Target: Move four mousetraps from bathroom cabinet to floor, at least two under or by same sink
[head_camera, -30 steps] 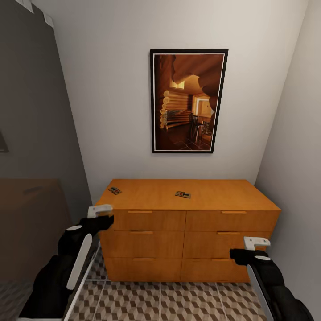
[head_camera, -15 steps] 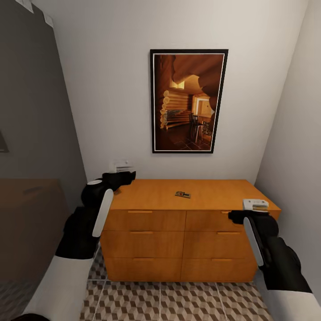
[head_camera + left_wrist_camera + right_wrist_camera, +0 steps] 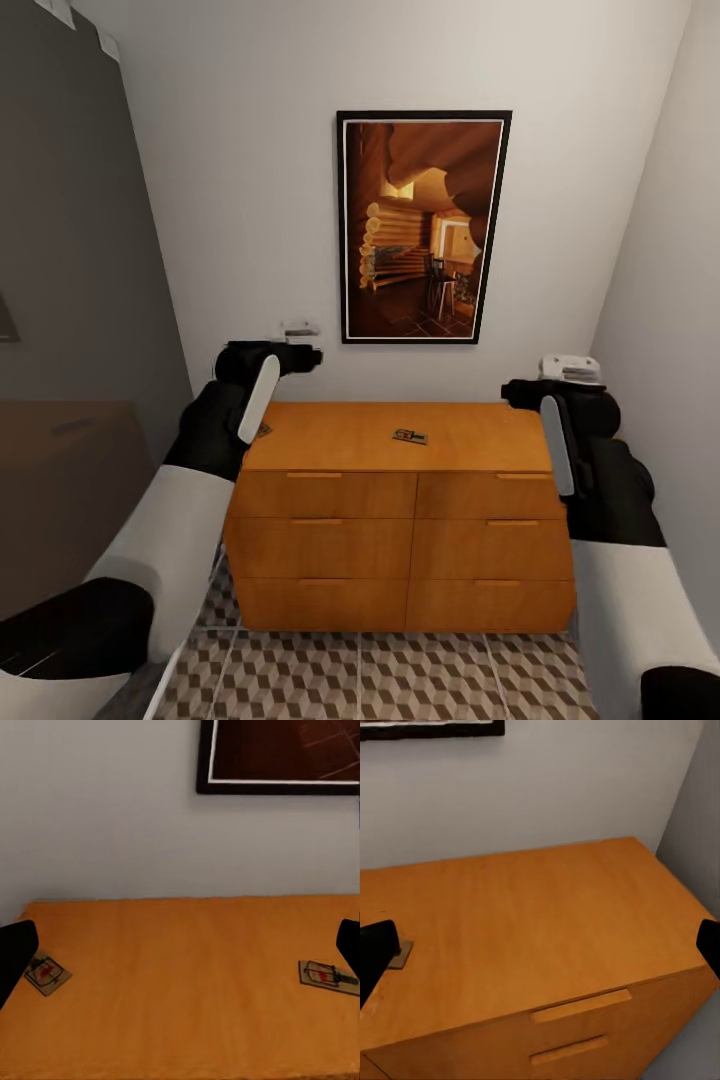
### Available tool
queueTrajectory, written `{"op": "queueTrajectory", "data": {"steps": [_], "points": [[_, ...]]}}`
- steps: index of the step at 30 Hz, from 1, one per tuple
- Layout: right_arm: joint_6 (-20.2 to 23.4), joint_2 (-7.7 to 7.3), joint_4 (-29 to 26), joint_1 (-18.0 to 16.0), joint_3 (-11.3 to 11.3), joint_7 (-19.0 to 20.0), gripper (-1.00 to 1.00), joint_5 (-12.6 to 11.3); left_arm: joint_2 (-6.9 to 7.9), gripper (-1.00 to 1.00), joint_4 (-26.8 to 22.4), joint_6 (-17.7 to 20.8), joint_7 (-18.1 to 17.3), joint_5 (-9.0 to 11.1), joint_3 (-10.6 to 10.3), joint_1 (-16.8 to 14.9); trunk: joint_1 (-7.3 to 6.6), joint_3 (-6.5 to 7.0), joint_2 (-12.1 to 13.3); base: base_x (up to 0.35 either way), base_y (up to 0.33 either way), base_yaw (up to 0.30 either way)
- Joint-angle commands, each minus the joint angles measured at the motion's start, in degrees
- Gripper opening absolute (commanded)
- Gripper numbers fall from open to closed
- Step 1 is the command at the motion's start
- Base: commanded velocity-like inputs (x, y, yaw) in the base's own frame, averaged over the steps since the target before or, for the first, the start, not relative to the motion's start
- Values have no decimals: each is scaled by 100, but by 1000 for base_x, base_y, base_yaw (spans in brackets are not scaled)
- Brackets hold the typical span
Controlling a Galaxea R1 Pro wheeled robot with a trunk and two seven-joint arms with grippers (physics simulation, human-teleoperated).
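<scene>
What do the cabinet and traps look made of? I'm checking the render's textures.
Cabinet: orange-brown wood, smooth satin finish, faint grain on its top. Traps: small pale wooden boards with dark wire, likely metal, and a red spot; too small to be sure.

Picture (image 3: 424,227): I see a black frame with a warm log-cabin scene, hung on the wall.
Wall (image 3: 240,200): I see plain white.

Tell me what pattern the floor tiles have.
The floor tiles have a brown, beige and white cube pattern, best seen in the head view.
</scene>
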Motion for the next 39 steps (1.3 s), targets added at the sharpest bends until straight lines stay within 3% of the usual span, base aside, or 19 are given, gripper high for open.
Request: {"op": "queueTrajectory", "data": {"steps": [1,7,9,10,16,25,39], "points": [[26,61,30,-127,4,-18,100,-11,1,100,294,81,48,62,-7,-134,1,-8,-6,0,0,0],[26,506,651,-784,16,-23,100,-15,63,100,1640,342,10,80,22,-654,1,-8,-6,0,0,0],[26,662,1008,-1003,18,-23,100,-17,113,100,1847,390,4,122,50,-728,1,-8,-6,0,0,0],[26,662,1008,-1003,18,-23,100,-17,113,100,1847,390,4,122,50,-728,1,-8,-6,0,0,0],[26,939,2198,-1545,16,3,100,-50,270,100,2099,570,-17,335,156,-825,1,-8,-6,0,0,0],[26,1040,3050,-1842,21,32,100,-77,327,100,2142,851,-24,497,199,-854,1,-8,-6,0,0,0],[26,1080,3253,-1900,27,37,100,-65,332,100,2181,876,33,508,199,-860,1,-8,-6,79,0,0]]}}
